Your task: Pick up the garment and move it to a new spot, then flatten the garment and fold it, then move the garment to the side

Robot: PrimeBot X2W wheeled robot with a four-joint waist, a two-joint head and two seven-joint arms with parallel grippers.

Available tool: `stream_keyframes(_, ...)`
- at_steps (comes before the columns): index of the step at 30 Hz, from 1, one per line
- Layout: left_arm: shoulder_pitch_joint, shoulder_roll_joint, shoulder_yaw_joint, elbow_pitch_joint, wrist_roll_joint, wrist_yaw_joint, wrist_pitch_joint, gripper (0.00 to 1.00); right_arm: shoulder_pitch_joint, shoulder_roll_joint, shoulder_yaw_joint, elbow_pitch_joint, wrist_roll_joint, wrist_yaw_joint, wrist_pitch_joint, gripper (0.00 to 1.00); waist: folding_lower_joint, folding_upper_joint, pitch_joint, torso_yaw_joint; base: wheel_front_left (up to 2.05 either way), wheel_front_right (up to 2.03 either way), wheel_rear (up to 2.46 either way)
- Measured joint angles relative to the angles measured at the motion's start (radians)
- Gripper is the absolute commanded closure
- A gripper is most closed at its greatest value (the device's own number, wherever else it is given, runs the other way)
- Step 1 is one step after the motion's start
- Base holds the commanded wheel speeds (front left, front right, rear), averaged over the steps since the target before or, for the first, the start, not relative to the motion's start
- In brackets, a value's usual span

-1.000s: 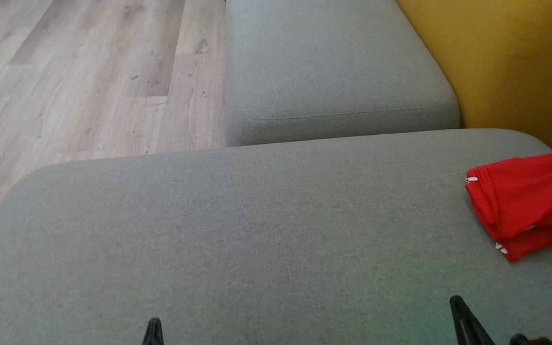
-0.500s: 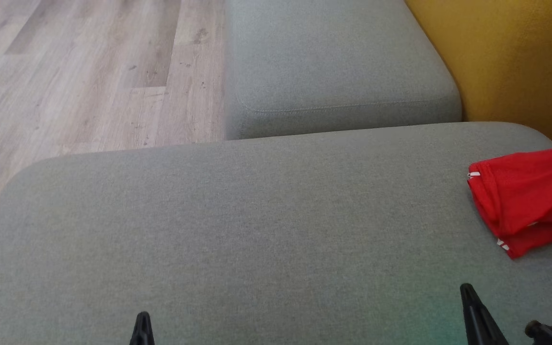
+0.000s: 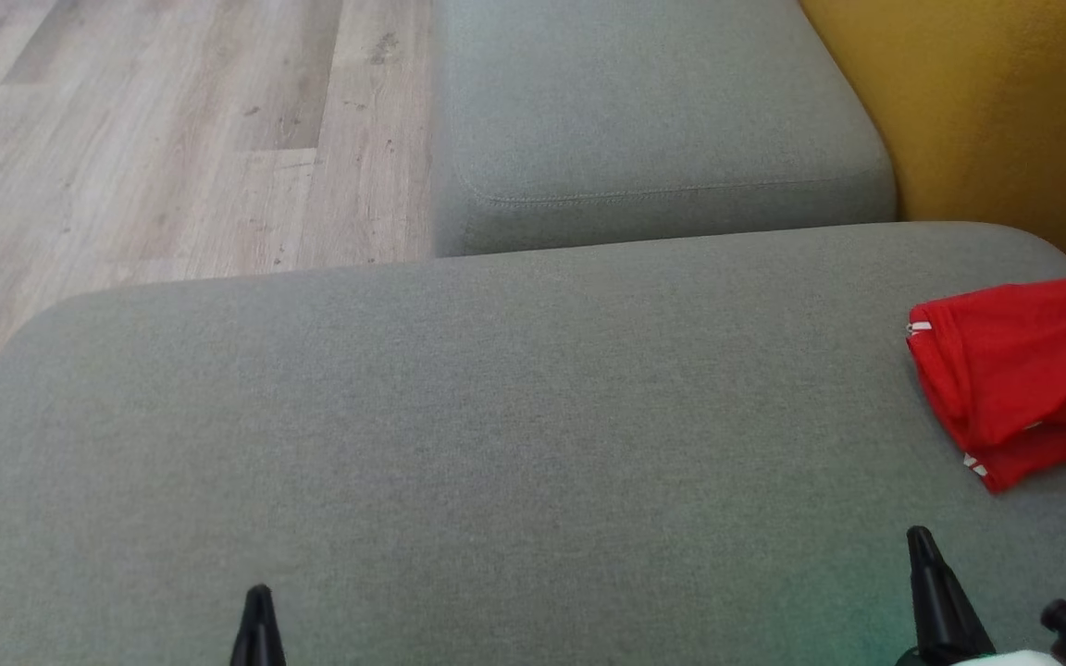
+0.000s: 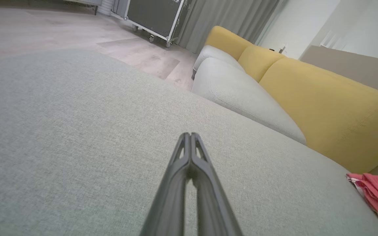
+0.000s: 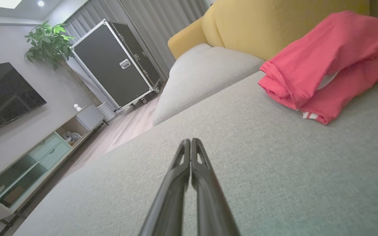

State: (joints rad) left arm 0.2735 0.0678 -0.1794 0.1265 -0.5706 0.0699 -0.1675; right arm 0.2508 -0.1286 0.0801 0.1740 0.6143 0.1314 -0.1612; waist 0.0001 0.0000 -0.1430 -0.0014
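Note:
The garment [image 3: 1023,375] is red with small white stripes at its hem, folded into a bundle at the right edge of the grey sofa cushion [image 3: 496,444], against the yellow backrest. It also shows as the garment [image 5: 323,62] in the right wrist view and the garment [image 4: 377,195] at the lower right of the left wrist view. My right gripper [image 3: 917,538] is shut and holds nothing, below and left of the garment, apart from it. My left gripper [image 3: 258,592] is shut and bare, far to the left above the cushion. Both pairs of fingers press together: right gripper [image 5: 190,141], left gripper [image 4: 189,134].
A second grey cushion [image 3: 644,120] lies beyond the near one, with a yellow backrest [image 3: 996,111] along the right. Wooden floor [image 3: 154,139] runs off the cushion's far left. A black wheeled case [image 5: 116,65], a plant, a television and a low cabinet stand across the room.
The head camera has shifted: the whole scene sits slightly higher and both grippers' tips reach further up from the bottom edge. The garment lies as it did.

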Motion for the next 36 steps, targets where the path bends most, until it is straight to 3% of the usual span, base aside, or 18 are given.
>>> stream_keyframes(36, -0.123, 0.005, 0.082, 0.057, -0.430, -0.079, 0.090, 1.00, -0.122, 0.022, -0.067, 0.037, 0.407, 0.000, 0.097, 1.00, 0.0000, 0.0000, 0.059, 0.001, 0.00, 0.00, 0.00)
